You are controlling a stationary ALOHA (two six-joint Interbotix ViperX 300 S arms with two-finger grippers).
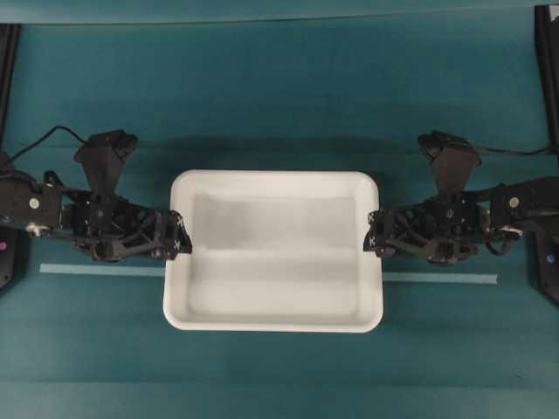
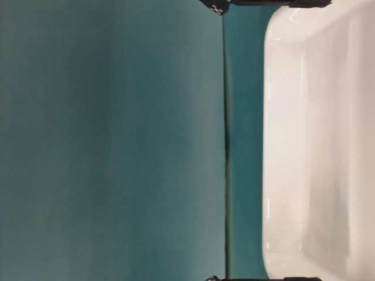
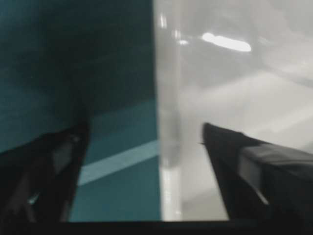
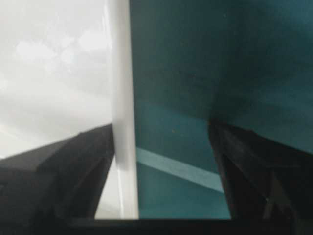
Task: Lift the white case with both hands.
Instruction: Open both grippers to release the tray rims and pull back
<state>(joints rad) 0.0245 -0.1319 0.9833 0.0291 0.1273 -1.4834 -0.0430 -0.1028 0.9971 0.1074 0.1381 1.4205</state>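
The white case (image 1: 273,253) lies flat on the teal table, long side left to right. My left gripper (image 1: 179,236) is at its left rim and my right gripper (image 1: 374,234) at its right rim. In the left wrist view the left gripper (image 3: 143,128) stands open astride the rim (image 3: 168,122), one finger inside the case and one outside, with gaps on both sides. In the right wrist view the right gripper (image 4: 161,126) is open too; its inner finger sits close against the rim (image 4: 122,73) and its outer finger stands well off over the table.
A pale tape line (image 1: 96,271) runs across the table on both sides of the case. Black frame posts (image 1: 7,52) (image 1: 548,61) stand at the far left and right edges. The table-level view shows the case wall (image 2: 316,146) turned sideways.
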